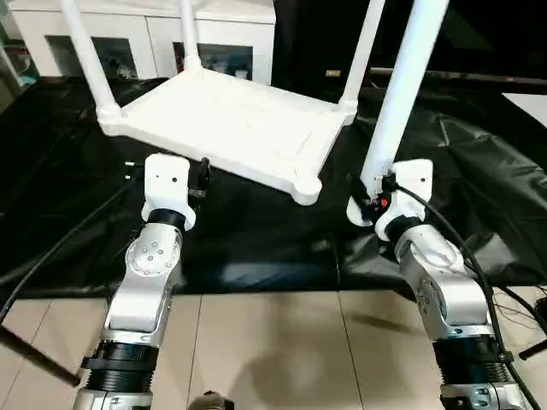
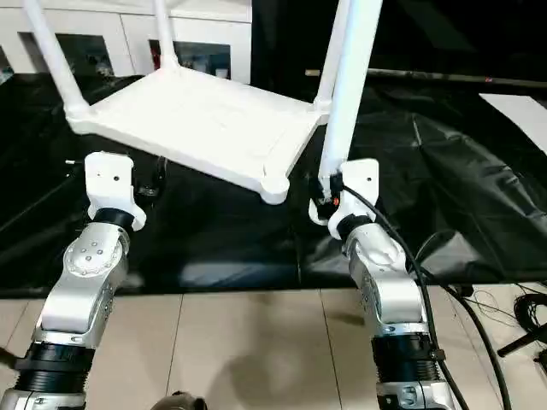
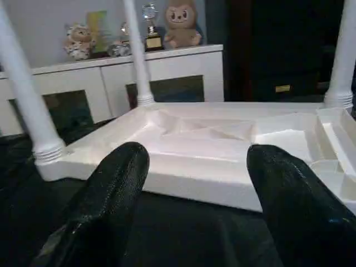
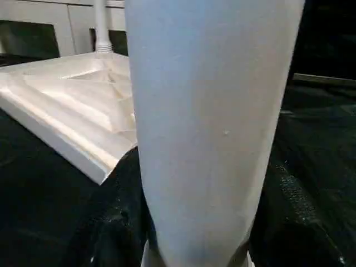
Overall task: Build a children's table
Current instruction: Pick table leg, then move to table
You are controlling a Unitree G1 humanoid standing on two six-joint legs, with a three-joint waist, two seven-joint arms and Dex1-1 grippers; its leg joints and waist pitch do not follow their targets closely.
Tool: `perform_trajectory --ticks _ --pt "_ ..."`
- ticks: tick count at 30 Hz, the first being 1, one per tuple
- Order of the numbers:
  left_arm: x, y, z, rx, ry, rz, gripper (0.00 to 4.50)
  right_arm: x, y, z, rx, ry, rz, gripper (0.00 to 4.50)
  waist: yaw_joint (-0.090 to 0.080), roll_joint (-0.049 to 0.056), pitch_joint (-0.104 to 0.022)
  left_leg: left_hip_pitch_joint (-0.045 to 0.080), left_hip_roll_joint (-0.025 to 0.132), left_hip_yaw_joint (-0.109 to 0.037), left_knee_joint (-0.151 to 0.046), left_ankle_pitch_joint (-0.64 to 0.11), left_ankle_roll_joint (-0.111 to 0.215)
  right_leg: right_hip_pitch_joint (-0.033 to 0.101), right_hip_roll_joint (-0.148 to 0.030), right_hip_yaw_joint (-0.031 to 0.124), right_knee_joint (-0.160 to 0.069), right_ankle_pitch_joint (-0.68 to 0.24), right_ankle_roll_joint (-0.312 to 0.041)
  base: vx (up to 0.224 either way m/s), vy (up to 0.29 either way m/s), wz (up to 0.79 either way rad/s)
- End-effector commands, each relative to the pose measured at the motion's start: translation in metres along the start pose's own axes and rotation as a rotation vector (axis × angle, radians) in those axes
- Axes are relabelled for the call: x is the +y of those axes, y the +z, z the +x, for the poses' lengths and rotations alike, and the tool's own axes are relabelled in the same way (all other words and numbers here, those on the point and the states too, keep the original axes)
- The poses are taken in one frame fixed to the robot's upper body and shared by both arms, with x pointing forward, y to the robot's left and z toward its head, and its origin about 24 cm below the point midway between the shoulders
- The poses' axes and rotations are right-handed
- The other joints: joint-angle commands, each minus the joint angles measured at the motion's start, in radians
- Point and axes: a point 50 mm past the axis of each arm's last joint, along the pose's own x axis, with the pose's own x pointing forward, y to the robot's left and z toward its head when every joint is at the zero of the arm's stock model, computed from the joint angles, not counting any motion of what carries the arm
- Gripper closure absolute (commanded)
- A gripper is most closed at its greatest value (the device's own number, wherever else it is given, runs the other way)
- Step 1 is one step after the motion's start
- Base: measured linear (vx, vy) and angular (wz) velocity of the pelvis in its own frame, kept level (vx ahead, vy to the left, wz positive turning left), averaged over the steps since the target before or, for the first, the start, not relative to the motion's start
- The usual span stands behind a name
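Both silver forearms reach forward side by side over the near edge of the black work table [image 1: 479, 162]. The left gripper [image 3: 194, 183] points level at the tabletop [image 1: 231, 128], its two black fingers [image 3: 111, 189] spread wide with nothing between them, just short of the tabletop's near long rim. The right gripper [image 1: 366, 198] points about level and clamps the lower end of a leg [image 1: 402, 94], which rises steeply and leans a little away from the robot; in the right wrist view that leg [image 4: 211, 122] stands between the dark fingers.

The tabletop lies upside down on the black cover, ribbed underside up. I count four legs: three stand in corner sockets, at the far left corner [image 1: 85, 60], the far middle [image 1: 190, 38] and the far right [image 1: 363, 51], and the fourth is the one held. The near right corner socket [image 1: 306, 188] is bare, and the held leg's foot hangs just to the right of it, apart from it.

The black cover runs wide to the right, wrinkled. Tan floor [image 1: 273, 350] lies below the table's front edge. A white cabinet [image 1: 145, 34] stands behind the table.
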Motion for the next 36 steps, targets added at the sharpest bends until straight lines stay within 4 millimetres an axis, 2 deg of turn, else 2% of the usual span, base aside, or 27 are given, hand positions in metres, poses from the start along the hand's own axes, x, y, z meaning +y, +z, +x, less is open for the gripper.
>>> perform_trajectory --ticks 1,6,9,11,13,14,15,16,17,18,19,20,21,22,23,24,25,26,27,28,30,31,32,33,34,35,36 --pt "-0.001 0.004 0.002 -0.014 -0.021 0.005 1.12 -0.005 0.009 0.002 -0.039 -0.006 -0.016 2.59 -0.001 0.01 -0.058 0.04 0.094 -0.045 -0.098 -0.568 -0.042 0.03 -0.086 0.053 -0.106 -0.421 -0.084 0.094 0.026 -0.07" --pt "-0.001 0.005 0.003 -0.015 -0.033 0.001 1.12 -0.006 0.008 0.002 -0.04 -0.009 -0.022 2.59 -0.008 0.015 -0.071 0.064 0.084 -0.023 -0.098 -0.418 0.071 0.064 -0.068 0.045 -0.091 -0.149 -0.179 0.114 0.014 -0.03" --pt "-0.001 0.004 0.003 -0.011 -0.038 -0.003 1.12 -0.005 0.008 0.001 -0.038 -0.008 -0.031 2.59 0.006 0.008 -0.085 0.033 0.053 -0.002 -0.068 -0.19 0.145 0.112 -0.068 0.047 -0.093 -0.07 -0.177 0.131 -0.006 0.0" --pt "-0.002 0.003 0.002 -0.008 -0.04 -0.005 1.12 -0.005 0.007 0.0 -0.036 -0.006 -0.035 2.59 0.004 0.012 -0.088 0.046 0.055 -0.011 -0.063 -0.095 0.19 0.11 -0.049 0.036 -0.078 -0.013 -0.16 0.136 0.002 0.03" --pt "-0.002 0.002 0.002 -0.006 -0.041 -0.007 1.12 -0.005 0.007 -0.001 -0.034 -0.005 -0.037 2.59 -0.013 0.017 -0.095 0.095 0.074 -0.046 -0.056 0.023 0.291 0.079 -0.022 0.018 -0.036 0.056 -0.129 0.148 -0.001 0.02" --pt "-0.004 0.001 0.001 -0.003 -0.046 -0.006 1.12 -0.006 0.006 -0.001 -0.03 -0.004 -0.053 2.59 -0.04 0.025 -0.101 0.192 0.119 -0.106 -0.042 0.124 0.411 -0.02 -0.01 0.005 0.019 0.004 -0.085 0.149 -0.008 0.03" --pt "-0.005 0.001 0.001 -0.002 -0.048 -0.006 1.12 -0.006 0.006 -0.001 -0.026 -0.006 -0.071 2.59 -0.058 0.023 -0.111 0.253 0.156 -0.149 -0.032 0.194 0.48 -0.087 -0.017 0.01 0.057 -0.061 -0.037 0.141 -0.049 0.03" --pt "-0.006 0.0 0.0 -0.001 -0.049 -0.006 1.12 -0.006 0.005 -0.001 -0.022 -0.008 -0.086 2.59 -0.055 0.021 -0.097 0.264 0.199 -0.177 -0.027 0.289 0.562 -0.147 -0.039 0.037 0.108 -0.159 0.063 0.095 -0.1 -0.13" --pt "-0.006 0.0 0.0 -0.001 -0.049 -0.006 1.12 -0.006 0.005 -0.001 -0.02 -0.008 -0.094 2.59 -0.063 0.002 -0.087 0.208 0.181 -0.156 -0.045 0.273 0.553 -0.148 -0.056 0.068 0.124 -0.1 0.087 0.095 -0.1 -0.13" --pt "-0.006 0.0 0.0 0.0 -0.049 -0.006 1.12 -0.006 0.004 -0.001 -0.017 -0.002 -0.089 2.59 -0.034 -0.044 -0.069 0.07 0.018 -0.072 -0.009 0.051 0.424 -0.032 -0.076 0.119 -0.014 0.028 0.087 0.011 -0.106 -0.04" --pt "-0.005 0.0 -0.001 0.001 -0.049 -0.006 1.12 -0.004 0.002 -0.001 -0.001 0.01 -0.089 2.59 -0.018 -0.072 -0.081 0.033 -0.044 -0.032 0.022 -0.066 0.355 0.033 -0.081 0.144 -0.037 0.013 0.129 0.0 0.0 0.0" --pt "-0.005 0.0 -0.001 0.002 -0.049 -0.006 1.12 -0.004 0.002 -0.001 0.001 0.015 -0.101 2.59 0.021 -0.055 -0.067 -0.054 -0.032 -0.057 0.155 -0.185 0.253 0.098 -0.257 0.167 -0.113 -0.221 0.18 0.009 -0.105 0.34" --pt "-0.004 -0.001 -0.001 0.003 -0.048 -0.004 1.12 -0.002 0.001 -0.001 0.0 0.018 -0.116 2.59 0.015 -0.066 -0.066 -0.065 -0.022 -0.063 0.175 -0.176 0.188 0.098 -0.247 0.125 -0.108 -0.297 0.21 0.068 -0.092 0.39" --pt "-0.004 -0.001 -0.002 0.004 -0.048 -0.003 1.12 -0.002 0.001 -0.001 -0.003 0.016 -0.117 2.59 0.005 -0.059 -0.067 -0.087 -0.013 -0.059 0.176 -0.123 0.1 0.105 -0.235 0.059 -0.106 -0.331 0.198 0.068 -0.092 0.39" --pt "-0.004 -0.001 -0.002 0.004 -0.048 -0.003 1.12 -0.002 0.0 -0.001 -0.004 0.009 -0.101 2.59 0.009 -0.037 -0.061 -0.071 -0.001 -0.058 0.16 -0.097 0.075 0.096 -0.246 0.036 -0.126 -0.369 0.148 0.08 -0.044 0.36" --pt "-0.003 -0.001 -0.002 0.005 -0.047 -0.003 1.12 -0.002 0.0 -0.001 -0.006 0.006 -0.09 2.59 0.005 0.002 -0.053 -0.064 0.04 -0.044 0.106 -0.05 0.096 0.135 -0.246 -0.043 -0.173 -0.486 -0.019 0.118 0.022 0.43" --pt "-0.003 -0.001 -0.002 0.005 -0.048 -0.002 1.12 -0.003 0.0 -0.001 -0.004 -0.001 -0.065 2.59 -0.005 0.013 -0.042 -0.061 0.055 -0.045 0.081 -0.065 0.113 0.152 -0.233 -0.07 -0.182 -0.515 -0.05 0.118 0.022 0.43" --pt "-0.003 -0.002 -0.003 0.006 -0.049 -0.001 1.12 -0.003 0.0 -0.001 -0.004 0.001 -0.054 2.59 -0.049 0.048 -0.045 0.021 0.102 -0.078 -0.035 -0.185 0.066 0.119 -0.063 -0.091 -0.084 -0.41 -0.075 0.16 0.092 0.26" --pt "-0.003 -0.002 -0.003 0.007 -0.05 0.0 1.12 -0.003 0.0 -0.002 -0.005 0.006 -0.049 2.59 -0.069 0.08 -0.058 0.137 0.145 -0.145 -0.075 -0.394 0.106 0.0 0.013 -0.054 0.07 -0.254 -0.092 0.188 0.11 0.1" --pt "-0.003 -0.002 -0.003 0.008 -0.051 0.002 1.12 -0.003 0.0 -0.002 -0.006 0.008 -0.054 2.59 -0.069 0.07 -0.086 0.182 0.157 -0.186 -0.052 -0.32 0.157 -0.063 0.01 -0.017 0.129 -0.179 -0.048 0.272 0.135 0.19" --pt "-0.003 -0.003 -0.004 0.01 -0.057 0.005 1.12 -0.002 -0.001 -0.003 -0.006 0.015 -0.065 2.59 -0.064 0.052 -0.083 0.18 0.148 -0.158 -0.038 -0.141 0.233 -0.118 0.002 0.01 0.152 -0.097 0.03 0.171 0.065 0.13" --pt "-0.004 -0.004 -0.004 0.012 -0.062 0.008 1.12 -0.001 -0.001 -0.003 -0.006 0.017 -0.066 2.59 -0.055 0.04 -0.074 0.155 0.14 -0.116 -0.056 -0.074 0.269 -0.128 0.003 0.015 0.159 -0.026 0.051 0.067 0.03 0.03" --pt "-0.004 -0.004 -0.004 0.013 -0.065 0.009 1.12 -0.001 -0.001 -0.004 -0.006 0.017 -0.066 2.59 -0.062 0.022 -0.073 0.148 0.142 -0.108 -0.065 -0.066 0.291 -0.128 -0.008 0.028 0.148 0.018 0.047 0.137 0.033 0.01" --pt "-0.005 -0.004 -0.004 0.014 -0.073 0.009 1.12 -0.001 -0.001 -0.005 -0.007 0.018 -0.066 2.59 -0.054 -0.002 -0.063 0.135 0.109 -0.068 -0.068 -0.105 0.287 -0.124 -0.029 0.049 0.082 0.106 -0.003 0.138 -0.024 -0.04" --pt "-0.006 -0.005 -0.005 0.018 -0.085 0.012 1.12 -0.001 -0.002 -0.006 -0.009 0.02 -0.065 2.59 -0.05 -0.024 -0.059 0.116 0.078 -0.04 -0.067 -0.191 0.265 -0.095 -0.041 0.068 0.032 0.114 -0.028 0.138 -0.024 -0.04" --pt "-0.006 -0.006 -0.005 0.018 -0.089 0.015 1.12 -0.001 -0.002 -0.006 -0.01 0.019 -0.065 2.59 -0.04 -0.057 -0.068 0.09 0.028 -0.02 -0.034 -0.283 0.233 -0.043 -0.063 0.117 -0.008 0.053 -0.032 0.136 -0.104 0.05" --pt "-0.01 -0.008 -0.006 0.023 -0.123 0.012 1.12 -0.002 -0.003 -0.008 -0.012 0.019 -0.054 2.59 0.017 -0.07 -0.074 0.029 -0.049 -0.023 0.125 -0.245 0.145 0.064 -0.179 0.238 -0.102 -0.42 -0.133 0.152 -0.105 0.14"
